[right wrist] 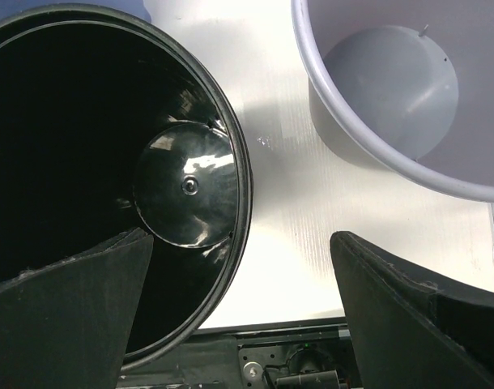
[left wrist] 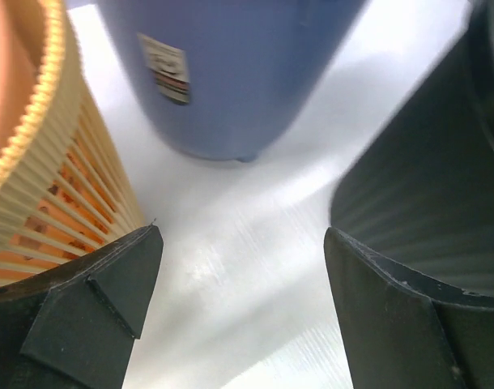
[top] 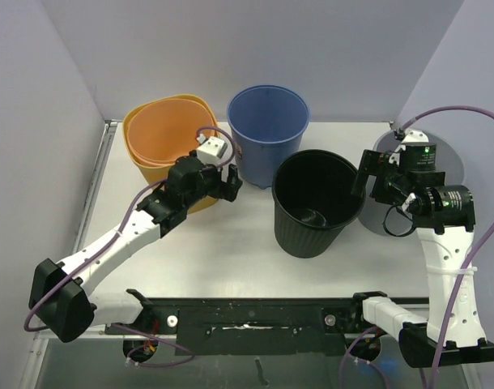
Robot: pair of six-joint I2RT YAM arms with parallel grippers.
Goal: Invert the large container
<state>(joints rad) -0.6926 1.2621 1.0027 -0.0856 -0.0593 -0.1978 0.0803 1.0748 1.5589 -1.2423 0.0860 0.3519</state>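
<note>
A black bin [top: 312, 231] stands upright and open in the middle of the table, with a blue bin [top: 267, 130] behind it and an orange ribbed bin [top: 162, 130] at the back left. My left gripper [top: 229, 185] is open and empty, raised between the orange bin [left wrist: 36, 162], the blue bin [left wrist: 231, 73] and the black bin [left wrist: 425, 194]. My right gripper [top: 364, 174] is open at the black bin's right rim [right wrist: 243, 170]. The rim lies between the jaws, one finger over the inside and the other outside.
A grey bowl [right wrist: 409, 89] sits upright just right of the black bin, partly hidden behind my right arm in the top view [top: 453, 158]. White walls close in the back and sides. The white table [top: 223, 251] ends at a black rail near the arm bases.
</note>
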